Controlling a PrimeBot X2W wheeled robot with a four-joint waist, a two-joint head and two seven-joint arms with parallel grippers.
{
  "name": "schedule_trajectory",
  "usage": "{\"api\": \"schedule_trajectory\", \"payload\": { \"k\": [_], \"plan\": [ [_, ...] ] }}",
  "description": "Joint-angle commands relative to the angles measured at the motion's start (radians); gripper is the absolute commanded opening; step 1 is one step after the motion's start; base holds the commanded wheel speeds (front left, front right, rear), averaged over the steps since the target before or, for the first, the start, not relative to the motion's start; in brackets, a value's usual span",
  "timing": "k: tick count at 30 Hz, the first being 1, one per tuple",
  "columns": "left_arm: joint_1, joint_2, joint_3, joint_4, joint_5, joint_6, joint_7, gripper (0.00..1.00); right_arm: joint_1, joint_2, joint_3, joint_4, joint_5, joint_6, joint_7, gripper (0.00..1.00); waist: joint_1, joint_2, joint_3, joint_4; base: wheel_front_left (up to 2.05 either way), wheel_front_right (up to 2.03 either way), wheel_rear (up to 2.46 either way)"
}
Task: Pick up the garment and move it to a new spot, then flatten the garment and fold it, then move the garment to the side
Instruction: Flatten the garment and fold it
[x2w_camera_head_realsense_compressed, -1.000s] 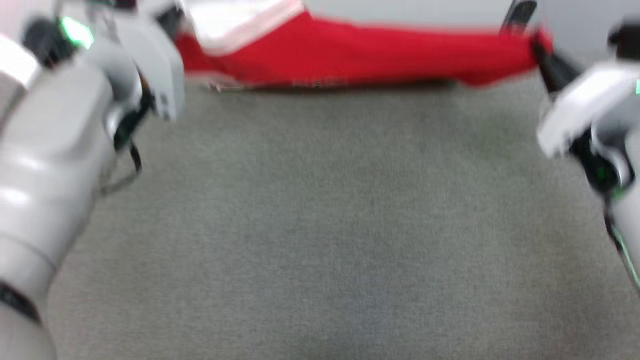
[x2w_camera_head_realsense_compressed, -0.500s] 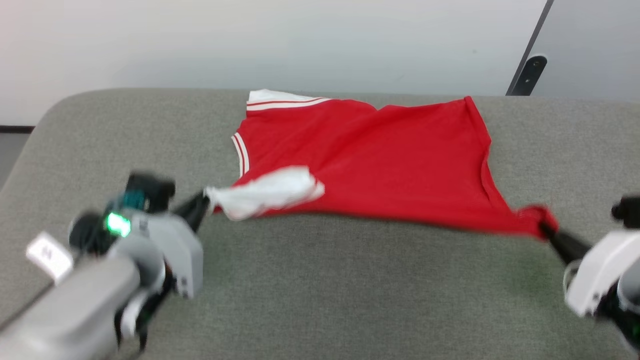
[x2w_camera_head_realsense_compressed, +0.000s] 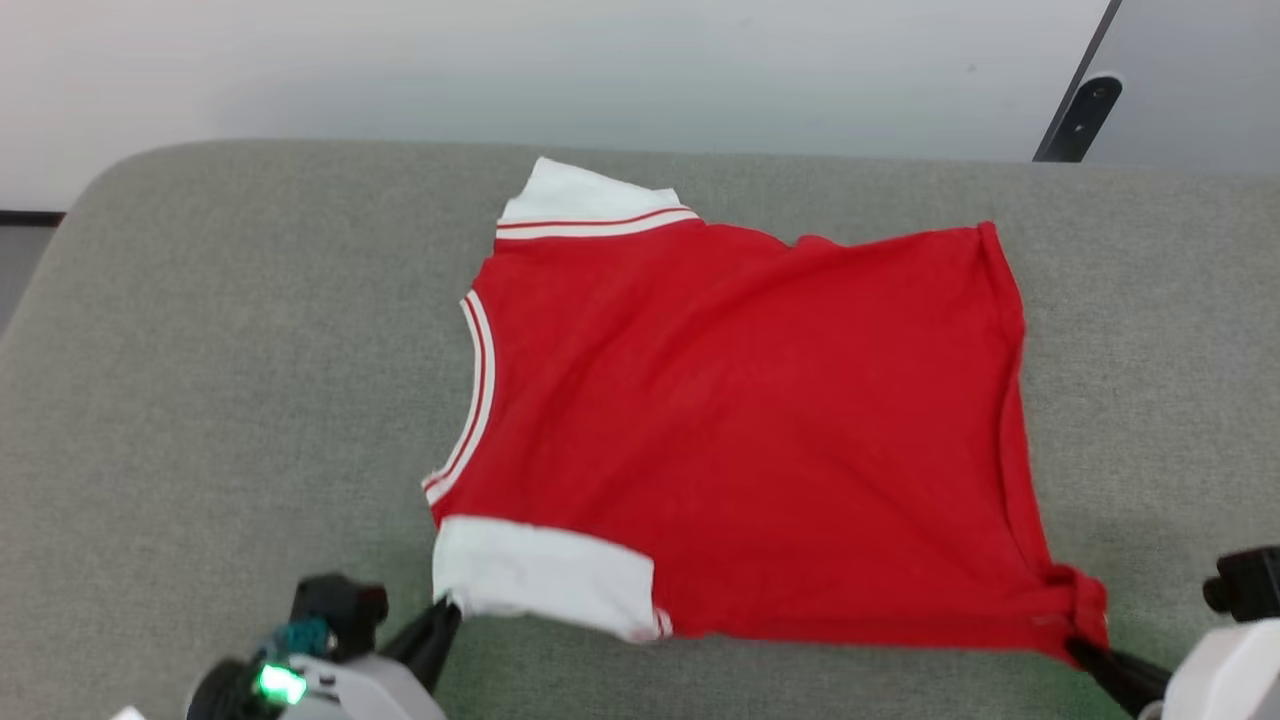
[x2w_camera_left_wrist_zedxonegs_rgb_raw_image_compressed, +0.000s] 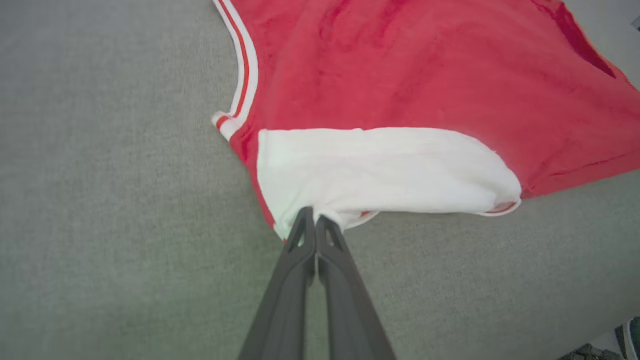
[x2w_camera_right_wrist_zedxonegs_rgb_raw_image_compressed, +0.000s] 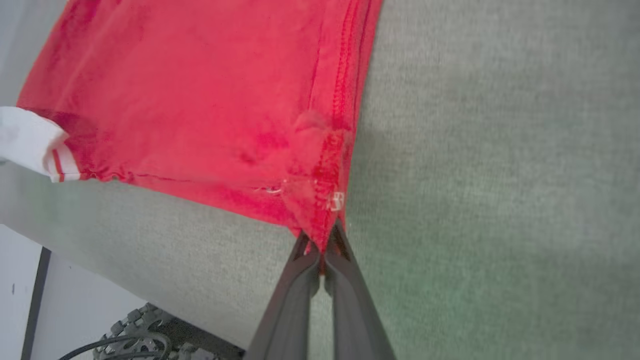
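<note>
The garment (x2w_camera_head_realsense_compressed: 740, 430), a bright red shirt with white sleeves and striped white bands, lies spread over the grey cushioned surface (x2w_camera_head_realsense_compressed: 220, 400). Its collar faces left and its hem faces right. My left gripper (x2w_camera_head_realsense_compressed: 445, 612) is at the lower left, shut on the near white sleeve (x2w_camera_left_wrist_zedxonegs_rgb_raw_image_compressed: 380, 170); in the left wrist view its gripper (x2w_camera_left_wrist_zedxonegs_rgb_raw_image_compressed: 315, 216) pinches the sleeve's edge. At the lower right, my right gripper (x2w_camera_head_realsense_compressed: 1080, 648) is shut on the near red hem corner (x2w_camera_right_wrist_zedxonegs_rgb_raw_image_compressed: 320, 200), with the gripper (x2w_camera_right_wrist_zedxonegs_rgb_raw_image_compressed: 320, 239) clamping the bunched seam.
The grey surface has a rounded far left corner (x2w_camera_head_realsense_compressed: 110, 180) and ends at a pale wall (x2w_camera_head_realsense_compressed: 500, 70). A dark slanted bar (x2w_camera_head_realsense_compressed: 1085, 105) stands at the far right. A toothed wheel and cables (x2w_camera_right_wrist_zedxonegs_rgb_raw_image_compressed: 140, 335) show below the surface's edge in the right wrist view.
The head camera has tilted, so the whole picture shifted. The garment, earlier stretched and hanging between both grippers, now lies flat and spread on the surface. Both grippers have come nearer and lower, still shut on it.
</note>
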Motion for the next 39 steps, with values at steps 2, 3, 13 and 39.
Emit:
{"api": "schedule_trajectory", "payload": {
  "k": [2, 3, 13, 39],
  "plan": [
    [0.028, -0.002, 0.006, -0.003, -0.007, 0.011, -0.010, 0.00, 0.027, 0.008, -0.018, -0.019, -0.004, -0.001, 0.023, 0.00, 0.0000, 0.0000, 0.008, 0.001, 0.00, 0.00, 0.00],
    [0.043, -0.002, 0.004, -0.005, -0.010, 0.013, -0.013, 0.00, 0.041, 0.008, -0.024, -0.032, -0.007, -0.001, 0.039, 0.00, 0.0000, 0.0000, 0.012, 0.001, 0.00, 0.00, 0.00],
    [0.144, -0.004, 0.018, -0.033, -0.058, 0.020, -0.029, 0.00, 0.151, 0.020, -0.082, -0.110, 0.012, -0.001, 0.188, 0.00, 0.0000, 0.0000, 0.033, 0.002, 0.00, 0.00, 0.00],
    [-0.207, 0.055, 0.068, 0.018, 0.045, -0.087, 0.195, 0.01, -0.263, 0.028, -0.050, 0.062, -0.176, -0.001, 0.234, 0.00, 0.0000, 0.0000, 0.078, -0.043, 0.00, 0.00, 0.00]
  ]
}}
